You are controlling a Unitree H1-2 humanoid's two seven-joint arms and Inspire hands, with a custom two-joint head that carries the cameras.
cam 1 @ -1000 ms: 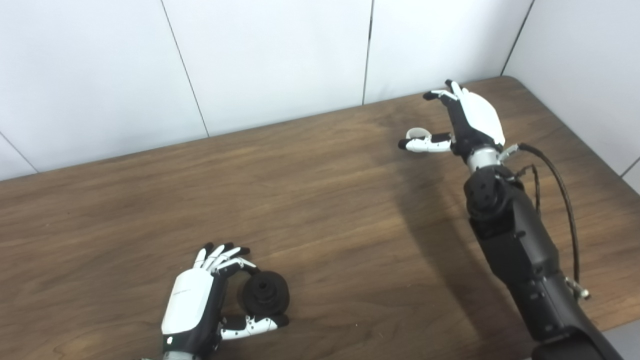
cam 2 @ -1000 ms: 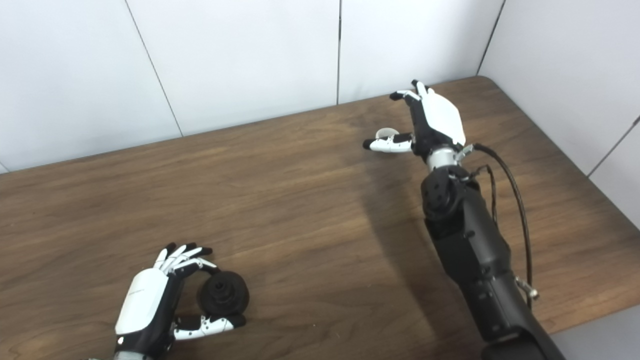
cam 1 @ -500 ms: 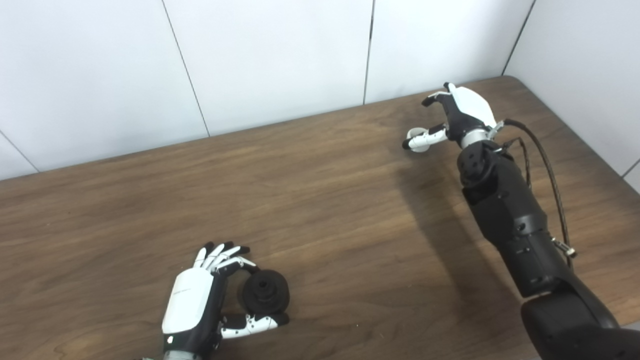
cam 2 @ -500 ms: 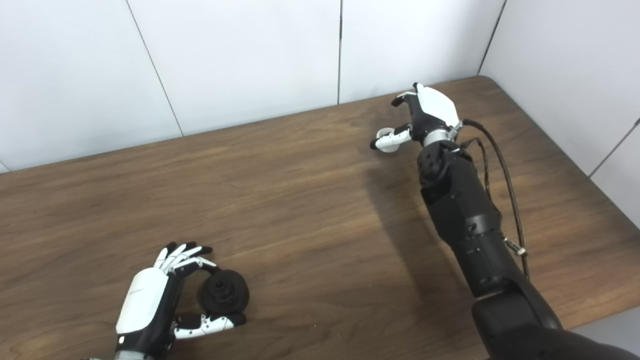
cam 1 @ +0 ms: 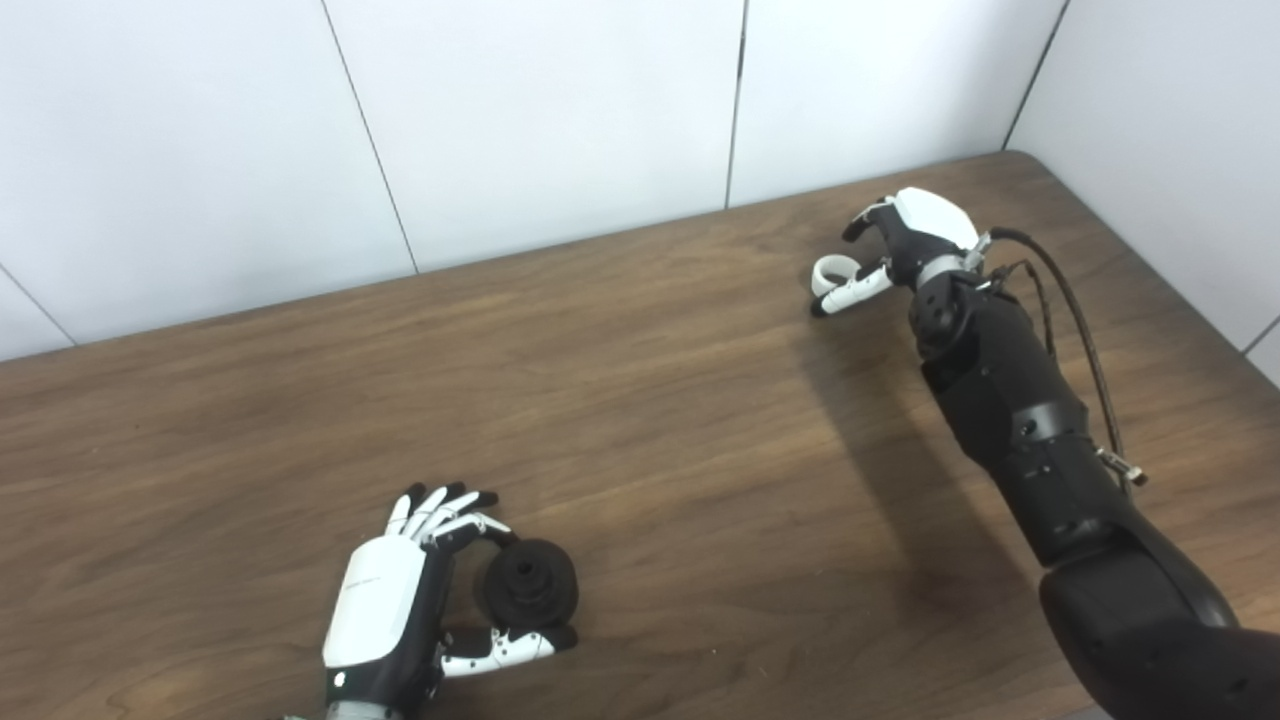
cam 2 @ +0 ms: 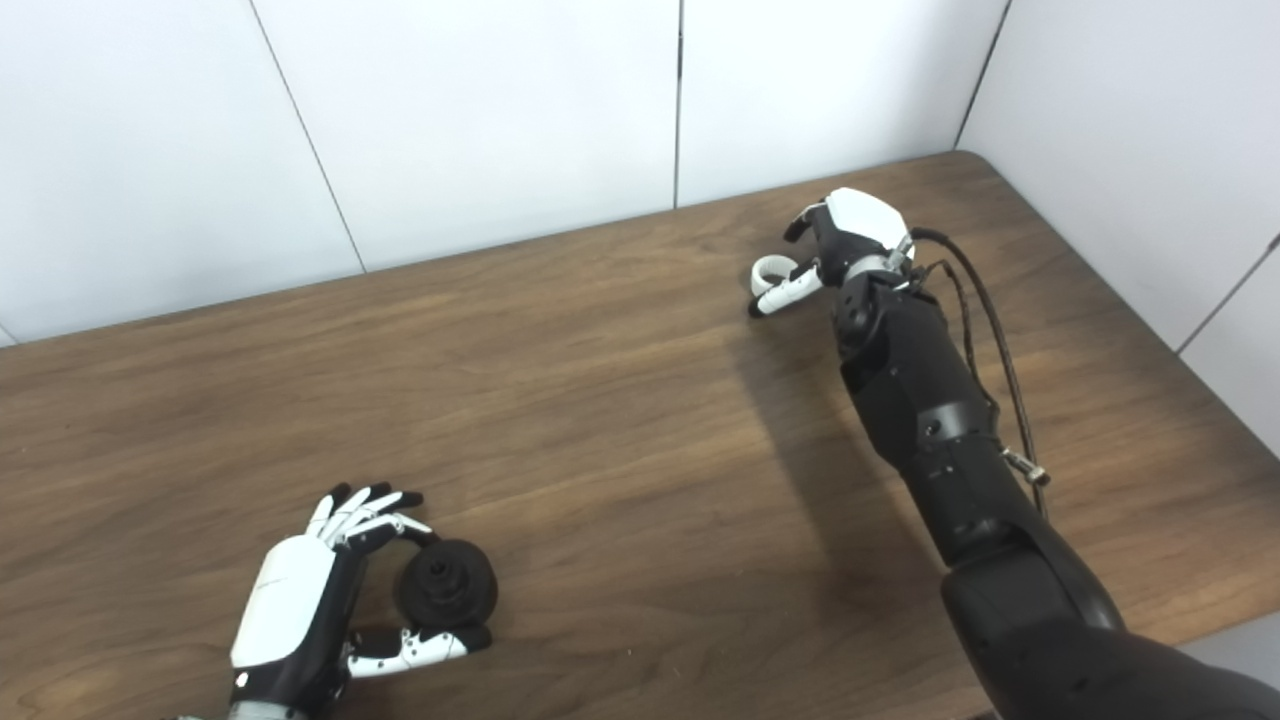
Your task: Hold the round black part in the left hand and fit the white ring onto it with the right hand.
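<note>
Ribbed round black part (cam 1: 529,587) cupped in left hand (cam 1: 385,610), right hand (cam 1: 915,235) curled around smooth white ring (cam 1: 829,270), wood-grain table (cam 1: 640,400)

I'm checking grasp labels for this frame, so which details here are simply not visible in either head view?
- Right hand on the white ring: its fingers curl down behind its white back shell, so actual contact with the ring is unclear.
- Left hand: the round black part hides the palm side; a firm grip cannot be confirmed.
- Left wrist and arm: cut off by the bottom edge.
- Ring: too small to show any detail.
</note>
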